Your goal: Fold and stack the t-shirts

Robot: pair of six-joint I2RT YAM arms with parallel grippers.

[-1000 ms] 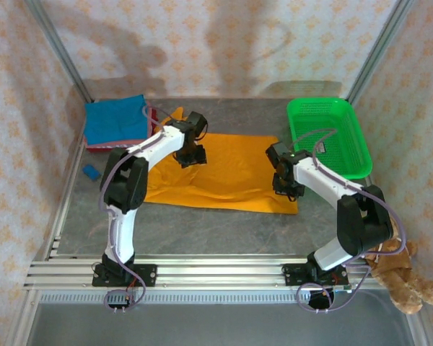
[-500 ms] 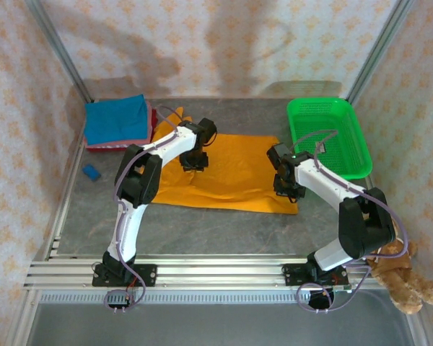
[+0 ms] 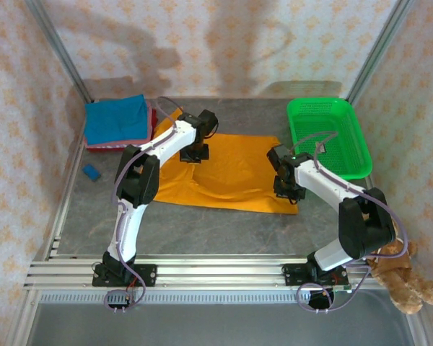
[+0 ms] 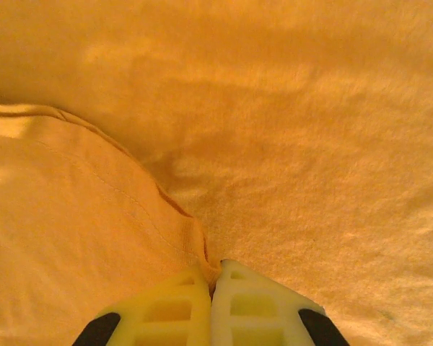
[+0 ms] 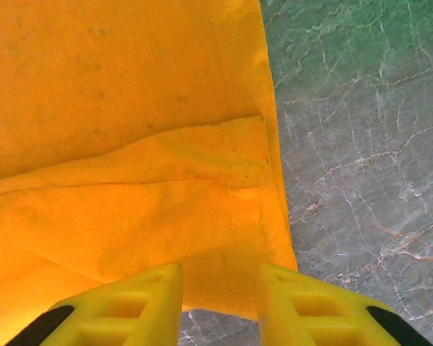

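left of the green basket (image 3: 317,101), the orange t-shirt (image 3: 234,173) lies spread on the table. the left gripper (image 4: 213,277), on the shirt's far side away from the basket, is fully closed, pinching a raised fold of orange cloth. the right gripper (image 5: 220,277), nearer than the basket, stands partly open astride the shirt's corner hem, clamping nothing. the blue t-shirt (image 3: 115,119) sits folded far left of the basket.
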